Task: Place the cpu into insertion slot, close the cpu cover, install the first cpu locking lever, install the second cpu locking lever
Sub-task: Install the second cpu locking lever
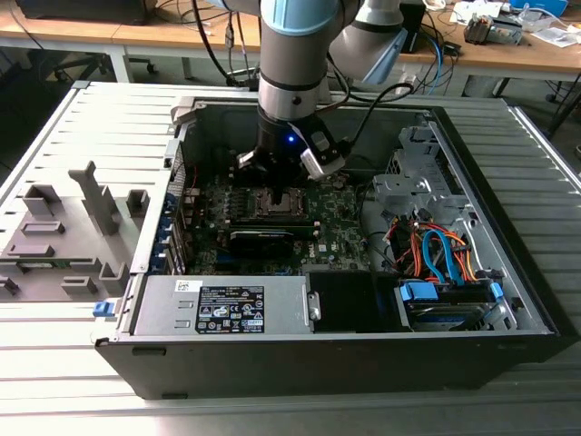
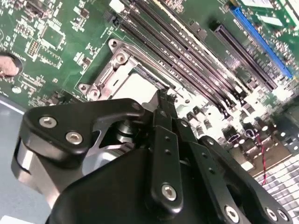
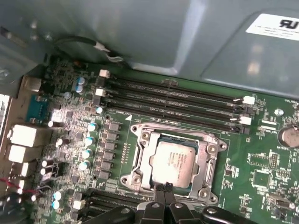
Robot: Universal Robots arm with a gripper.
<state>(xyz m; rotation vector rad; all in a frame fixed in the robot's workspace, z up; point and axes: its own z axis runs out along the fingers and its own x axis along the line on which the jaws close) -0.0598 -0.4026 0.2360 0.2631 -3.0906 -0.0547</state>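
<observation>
While the cpu [image 3: 174,161] sits flat in the insertion slot [image 3: 140,140] near the motherboard's [image 3: 261,177] middle, the gripper [image 3: 163,189] — jaws closed, empty — touches its edge, probably seating it.

I count one arm [image 1: 290,45] carrying one gripper [image 1: 277,195], over one open computer case [image 1: 508,272]. Inside I see one green motherboard [image 1: 336,227]. In the exterior view, one power supply [image 1: 227,304] lies at its 6 o'clock and one bundle of orange and blue cables [image 1: 436,250] at its 3 o'clock. In the first wrist view I make out one cpu [image 3: 174,161], one insertion slot [image 3: 208,158], four long black memory slots [image 3: 177,100] and one coin battery [image 3: 287,135].
</observation>
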